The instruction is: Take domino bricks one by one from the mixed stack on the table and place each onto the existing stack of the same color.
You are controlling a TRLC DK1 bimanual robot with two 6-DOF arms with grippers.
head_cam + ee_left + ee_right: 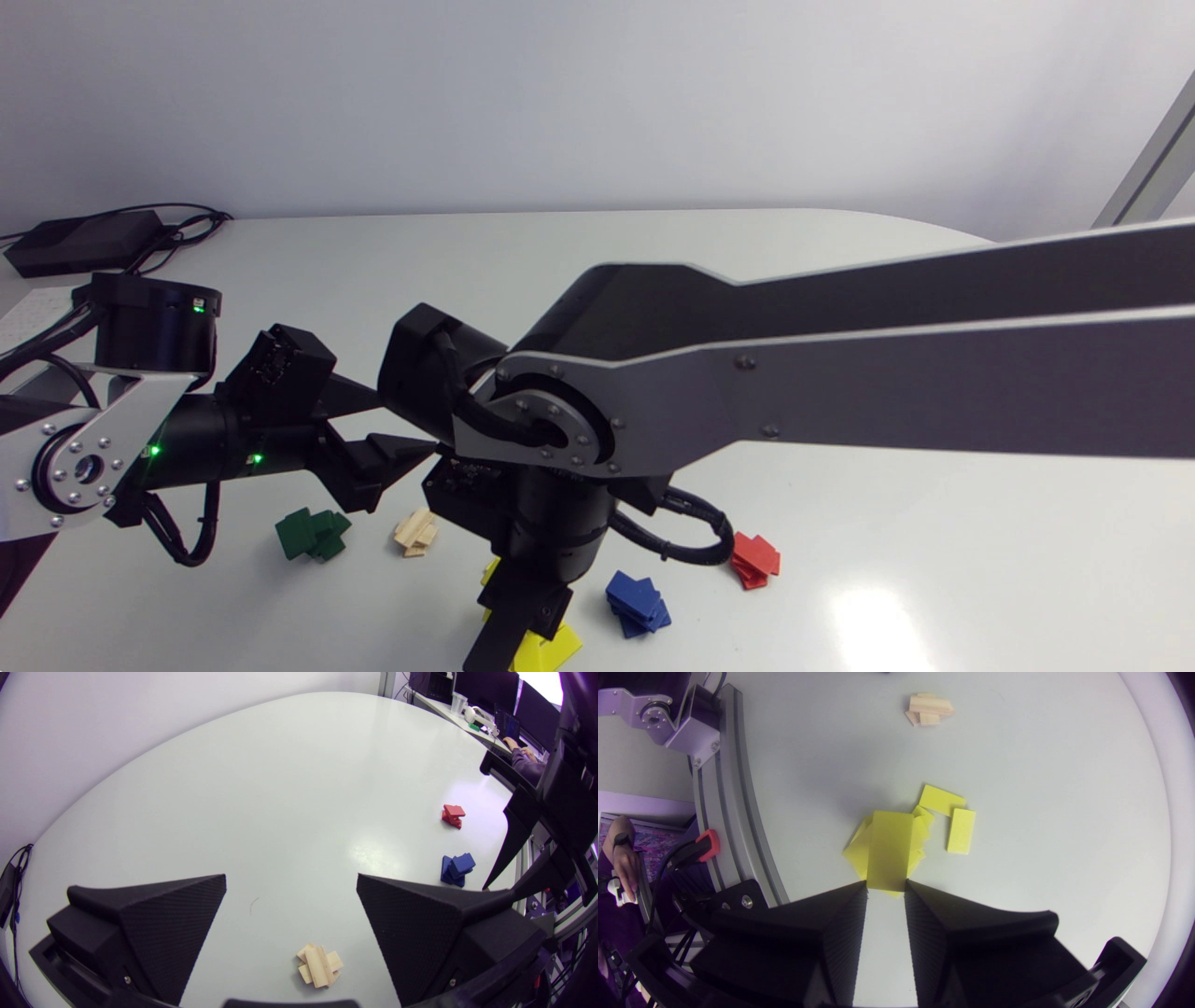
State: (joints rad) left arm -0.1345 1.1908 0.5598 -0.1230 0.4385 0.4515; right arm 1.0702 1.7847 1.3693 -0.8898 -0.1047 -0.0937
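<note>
No text, label or number is legible — on anything.

Five messy piles sit low in the frame, left to right: green pile (313,535), wooden pile (415,533), yellow pile (549,650), blue pile (638,603), red pile (754,560). The right gripper (886,886) pinches a yellow brick (890,850) flat over its pile. Two loose bricks (960,830) lie beside it.

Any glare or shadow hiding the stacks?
Head view: glare on the table, clear of the red stack; right gripper covers part of the yellow stack. Left wrist view: sheen beside the blue stack, not on it. Right wrist view: even light.
</note>
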